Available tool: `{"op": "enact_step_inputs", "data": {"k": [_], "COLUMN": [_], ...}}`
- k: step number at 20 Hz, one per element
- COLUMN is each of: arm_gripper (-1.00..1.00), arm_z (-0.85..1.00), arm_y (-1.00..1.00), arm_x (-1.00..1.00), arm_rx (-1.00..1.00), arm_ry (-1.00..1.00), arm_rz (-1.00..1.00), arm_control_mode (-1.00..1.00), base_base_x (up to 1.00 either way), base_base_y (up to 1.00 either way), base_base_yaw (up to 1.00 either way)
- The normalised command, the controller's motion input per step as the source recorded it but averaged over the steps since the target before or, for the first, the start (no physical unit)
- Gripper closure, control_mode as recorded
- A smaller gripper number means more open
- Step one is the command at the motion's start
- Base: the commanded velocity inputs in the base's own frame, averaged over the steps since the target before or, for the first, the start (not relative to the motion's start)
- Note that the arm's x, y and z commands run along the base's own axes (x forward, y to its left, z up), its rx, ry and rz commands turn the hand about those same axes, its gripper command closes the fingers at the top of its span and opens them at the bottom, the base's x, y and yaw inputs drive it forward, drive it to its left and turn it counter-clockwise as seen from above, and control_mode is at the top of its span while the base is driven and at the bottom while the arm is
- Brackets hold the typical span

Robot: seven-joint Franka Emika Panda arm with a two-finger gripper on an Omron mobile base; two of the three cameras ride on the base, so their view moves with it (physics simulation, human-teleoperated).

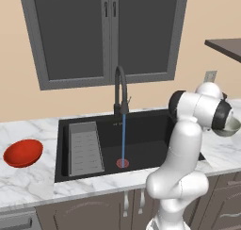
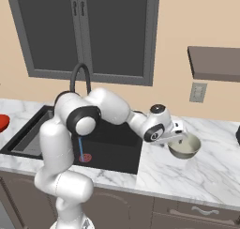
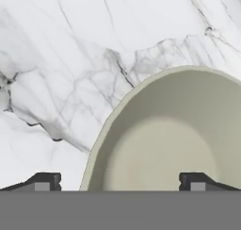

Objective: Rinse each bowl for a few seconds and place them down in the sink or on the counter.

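Two fingers (image 3: 43, 181) stand spread wide, released, straddling the grey-beige bowl's (image 3: 179, 139) near rim on the surface (image 3: 56, 59). We judge a straight descent next.

The sink (image 1: 155, 125) sat sunk into the counter (image 1: 28, 182), with the tap (image 1: 121, 90) standing at its back edge, middle. Water (image 1: 124, 139) fell straight from the spout onto the drain (image 1: 123, 163), which lay toward the basin's front. Left of the drain, the tray insert (image 1: 85, 148) lay inside the basin along its left wall. One bowl (image 1: 23, 152) rested on the counter well left of the sink. The other bowl (image 2: 184, 146) stood on the counter right of the sink, near the basin's edge, and the gripper (image 2: 177, 138) hung just over its near rim, one finger (image 3: 44, 181) outside the rim, the other inside
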Motion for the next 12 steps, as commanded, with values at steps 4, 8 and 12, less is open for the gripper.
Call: {"op": "enact_step_inputs", "data": {"k": [4, 8, 12], "arm_gripper": [1.00, 1.00, 1.00], "arm_z": [-0.11, -0.03, -0.04], "arm_y": [-0.10, -0.01, 0.00], "arm_x": [0.03, -0.01, -0.08], "arm_rx": [0.01, 0.00, 0.00], "arm_ry": [0.00, 0.00, 0.00], "arm_rz": [0.03, 0.04, 0.06], "arm_control_mode": [-1.00, -1.00, -1.00], "base_base_x": [0.00, 0.00, 0.00], "base_base_y": [0.00, 0.00, 0.00], "base_base_yaw": [0.00, 0.00, 0.00]}}
